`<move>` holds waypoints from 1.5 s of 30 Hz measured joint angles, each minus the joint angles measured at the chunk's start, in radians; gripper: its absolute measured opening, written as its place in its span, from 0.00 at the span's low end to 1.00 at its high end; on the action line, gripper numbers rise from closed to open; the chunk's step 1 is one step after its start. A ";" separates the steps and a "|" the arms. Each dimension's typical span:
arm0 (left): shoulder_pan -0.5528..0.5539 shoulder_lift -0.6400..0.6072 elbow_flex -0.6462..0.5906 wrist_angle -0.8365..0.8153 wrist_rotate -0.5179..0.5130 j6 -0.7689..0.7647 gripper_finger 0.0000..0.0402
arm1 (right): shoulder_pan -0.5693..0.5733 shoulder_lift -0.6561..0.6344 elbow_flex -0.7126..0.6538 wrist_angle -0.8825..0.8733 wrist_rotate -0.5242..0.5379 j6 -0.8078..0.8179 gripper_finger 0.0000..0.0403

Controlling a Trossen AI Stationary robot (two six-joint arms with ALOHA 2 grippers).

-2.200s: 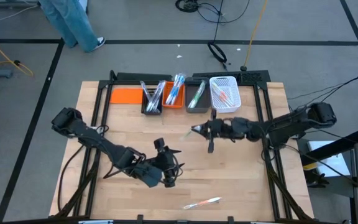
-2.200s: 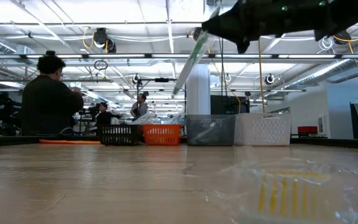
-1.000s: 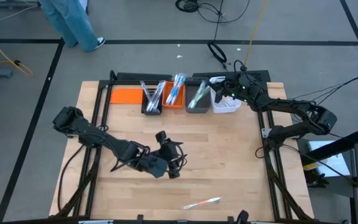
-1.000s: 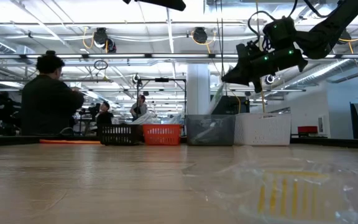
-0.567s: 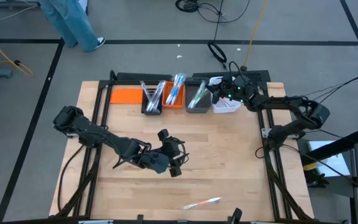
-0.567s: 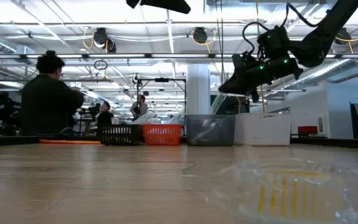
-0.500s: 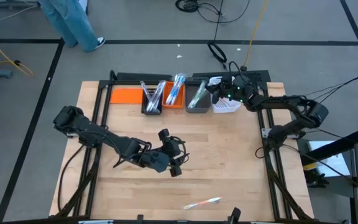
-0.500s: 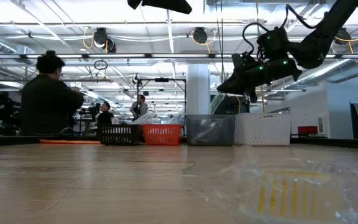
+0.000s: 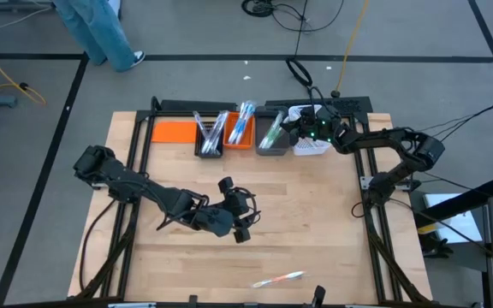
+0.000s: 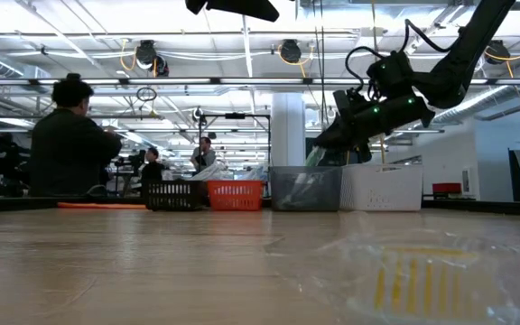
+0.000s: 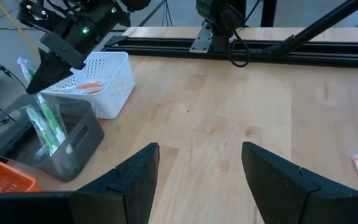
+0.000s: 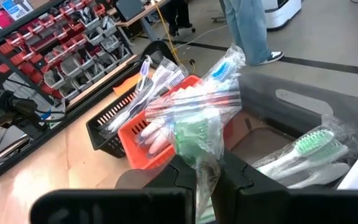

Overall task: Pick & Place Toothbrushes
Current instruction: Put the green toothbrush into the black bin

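My right gripper (image 9: 286, 128) hangs over the grey bin (image 9: 270, 137) at the table's far edge, shut on a green toothbrush in a clear wrapper (image 12: 197, 134). More wrapped green toothbrushes (image 12: 303, 151) lie in that bin. Blue and white ones stand in the black bin (image 9: 210, 137) and the orange bin (image 9: 240, 128); pink ones lie in the white basket (image 9: 311, 130). One wrapped toothbrush (image 9: 278, 279) lies flat near the table's near edge. My left gripper (image 9: 243, 224) hovers open over the table's middle, nothing between its fingers. My right gripper pinches one end of the toothbrush's clear wrapper (image 12: 199, 167) between its two shut fingers. It comes from the table's right, slanting downward. The toothbrush (image 10: 313, 154) sticks out ahead of the fingers and slants down toward the grey bin's rim (image 10: 305, 170), clear of the table.
An orange flat lid or tray (image 9: 174, 131) lies left of the black bin. A black frame rail (image 9: 229, 106) runs behind the bins. People are in the room beyond the table. Bare wood (image 9: 315, 214) lies between the bins and the near edge.
My right gripper has sunk and gone toward the table's far edge, from above the bare wood in front of the bins to above the grey bin. It stays shut, and the green toothbrush has come down with it to the bin's rim.
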 joint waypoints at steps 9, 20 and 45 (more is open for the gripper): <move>0.000 0.000 0.000 0.000 0.000 0.001 0.58 | 0.001 -0.001 0.000 -0.009 -0.001 0.003 0.03; 0.000 0.000 0.000 0.000 0.000 0.002 0.58 | 0.001 -0.001 0.000 -0.024 0.003 -0.038 0.19; 0.002 0.000 0.000 0.000 0.000 0.001 0.58 | -0.008 -0.002 -0.001 0.113 0.154 -0.068 0.46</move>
